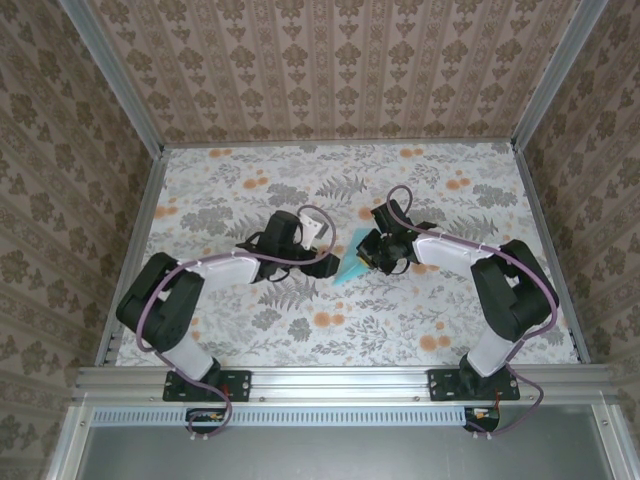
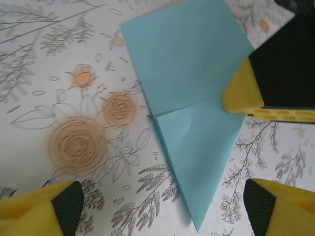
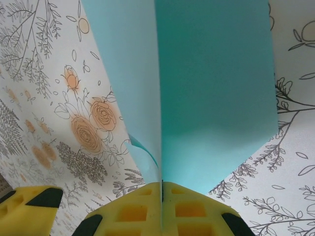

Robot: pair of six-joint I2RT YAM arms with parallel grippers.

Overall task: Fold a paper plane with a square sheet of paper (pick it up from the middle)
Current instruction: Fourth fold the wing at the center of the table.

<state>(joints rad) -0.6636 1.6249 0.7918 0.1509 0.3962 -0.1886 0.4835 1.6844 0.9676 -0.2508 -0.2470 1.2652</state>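
The square sheet of paper [image 2: 197, 113] is turquoise and folded into a pointed paper plane shape with a centre crease. It lies near the table's middle [image 1: 350, 266], its sharp tip pointing toward the near edge. My right gripper [image 3: 161, 196] is shut on the plane's centre fold, and the two wings [image 3: 216, 83] spread away from its yellow fingers. In the left wrist view one of those fingers [image 2: 243, 96] presses the paper's right edge. My left gripper [image 2: 165, 206] hovers open just left of the plane [image 1: 328, 266], its fingertips either side of the nose without touching it.
The floral tablecloth [image 1: 260, 190] covers the table. Patterned walls close it in at the back and both sides, with metal rails [image 1: 140, 230] along the edges. Both arms reach inward toward the centre.
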